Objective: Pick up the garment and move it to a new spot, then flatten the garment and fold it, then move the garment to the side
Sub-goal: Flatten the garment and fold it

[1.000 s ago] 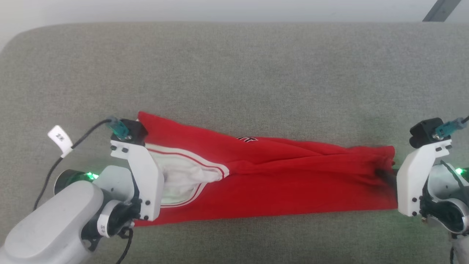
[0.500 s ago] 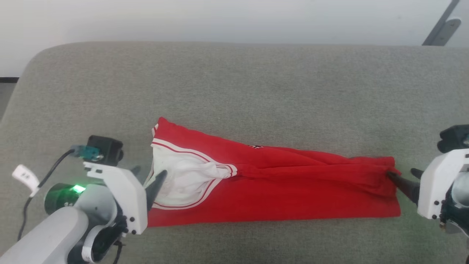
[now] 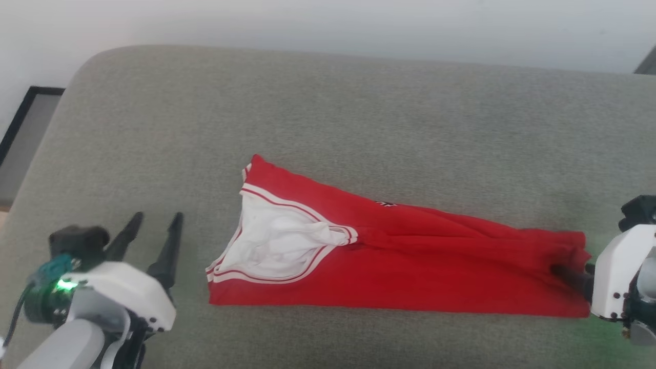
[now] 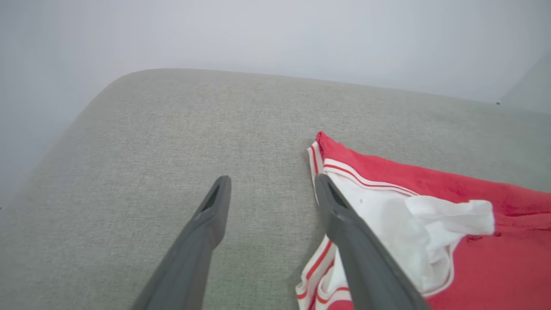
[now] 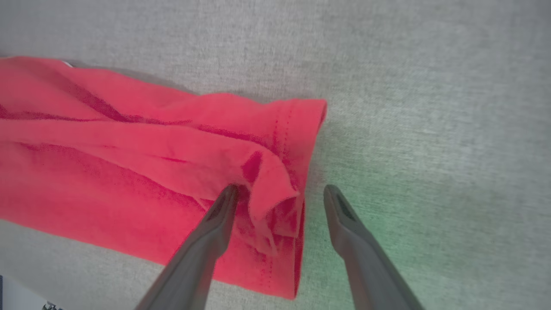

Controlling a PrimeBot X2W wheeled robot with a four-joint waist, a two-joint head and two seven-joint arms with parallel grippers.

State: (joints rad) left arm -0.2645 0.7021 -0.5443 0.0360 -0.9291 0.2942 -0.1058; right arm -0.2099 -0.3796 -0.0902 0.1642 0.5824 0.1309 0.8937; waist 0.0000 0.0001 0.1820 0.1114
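The garment (image 3: 435,271) lies stretched out as a long red band on the grey cushion (image 3: 328,102), its white panel with striped trim at the left end. My left gripper (image 3: 155,221) stands open to the left of that end, apart from it. In the left wrist view the left gripper (image 4: 272,181) is open over bare cushion, with the garment (image 4: 452,241) beside its right finger. My right gripper (image 3: 571,269) is open at the garment's right end. In the right wrist view, a raised fold of the garment (image 5: 107,150) lies between the spread fingers of the right gripper (image 5: 280,189).
The cushion's rounded far edge meets a pale wall (image 3: 328,20). A dark-framed panel (image 3: 20,123) sits past the cushion's left edge. Bare cushion lies beyond and in front of the garment.
Both grippers have opened and let go of the garment's ends. The left gripper has drawn back to the left, clear of the cloth. The head camera has also shifted.
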